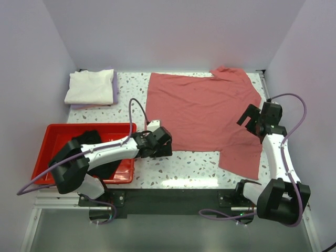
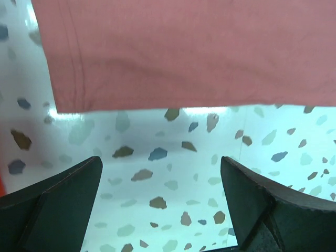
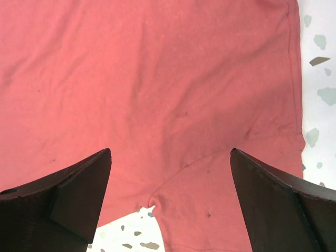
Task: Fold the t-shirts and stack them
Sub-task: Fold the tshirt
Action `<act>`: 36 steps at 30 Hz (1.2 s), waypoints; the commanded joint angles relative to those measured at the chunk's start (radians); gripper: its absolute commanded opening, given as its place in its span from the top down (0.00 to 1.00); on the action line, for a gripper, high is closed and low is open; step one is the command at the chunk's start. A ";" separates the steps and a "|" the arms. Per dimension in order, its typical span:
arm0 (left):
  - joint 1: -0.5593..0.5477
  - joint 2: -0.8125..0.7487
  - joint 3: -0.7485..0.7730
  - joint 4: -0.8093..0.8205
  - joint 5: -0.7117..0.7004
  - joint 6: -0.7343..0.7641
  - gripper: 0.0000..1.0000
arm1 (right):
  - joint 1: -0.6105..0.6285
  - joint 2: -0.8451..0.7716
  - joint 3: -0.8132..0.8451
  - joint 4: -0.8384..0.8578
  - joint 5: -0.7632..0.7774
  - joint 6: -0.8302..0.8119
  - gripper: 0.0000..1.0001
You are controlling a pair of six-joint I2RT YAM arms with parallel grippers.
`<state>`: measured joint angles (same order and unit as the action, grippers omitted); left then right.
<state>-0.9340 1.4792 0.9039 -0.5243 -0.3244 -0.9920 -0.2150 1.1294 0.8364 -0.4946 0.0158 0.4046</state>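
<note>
- Salmon t-shirt spread flat on terrazzo table.
- Left gripper gaping, just short of its hem corner.
- Right gripper gaping over the sleeve seam.
- Cream t-shirt folded atop lavender t-shirt, far-left corner.
- Red tray lies under the left arm.

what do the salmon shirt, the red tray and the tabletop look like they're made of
Salmon t-shirt: soft knit cloth, matte, likely cotton; it wrinkles and shows stitched hems. Red tray: rigid plastic, slightly glossy, with straight moulded walls. Table: white surface with coloured flecks, terrazzo-like, shiny from the glare; stone or laminate, can't tell.
</note>
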 commanded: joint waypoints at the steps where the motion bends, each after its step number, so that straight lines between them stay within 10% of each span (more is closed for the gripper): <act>1: -0.031 -0.010 -0.025 -0.028 -0.073 -0.209 0.00 | 0.002 -0.046 0.006 0.024 -0.014 -0.006 0.01; 23: 0.084 0.133 -0.050 -0.032 -0.182 -0.462 0.12 | 0.002 -0.019 -0.002 0.042 -0.077 -0.021 0.01; 36: 0.112 0.213 -0.011 0.012 -0.162 -0.425 0.58 | 0.002 -0.014 -0.003 0.042 -0.071 -0.020 0.01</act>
<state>-0.8337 1.6379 0.8940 -0.5381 -0.5060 -1.4128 -0.2146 1.1179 0.8352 -0.4828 -0.0463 0.3923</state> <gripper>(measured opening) 0.438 0.987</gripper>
